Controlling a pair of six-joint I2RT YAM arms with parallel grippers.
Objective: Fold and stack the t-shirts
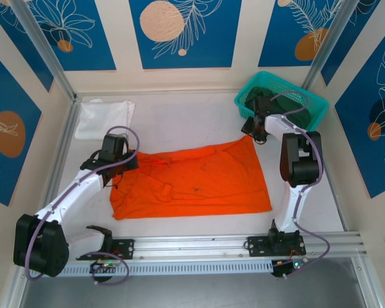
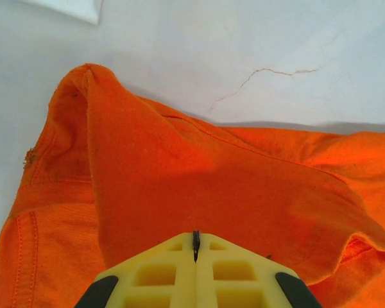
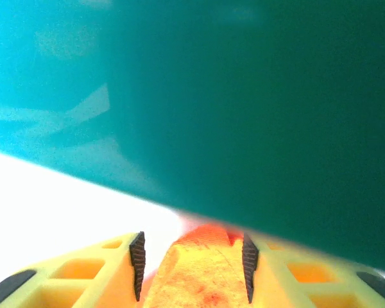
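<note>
Now | orange t-shirt [image 1: 199, 183] long axis left-right | left gripper [image 2: 196, 239] shut above it | right gripper [image 3: 192, 249] part open around its corner

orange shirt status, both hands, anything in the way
Left hand shut on nothing, above orange t-shirt. Right hand part open around its far corner. Shirt spread out, bunched at one end, not folded. Teal basket close beside right hand.
</note>
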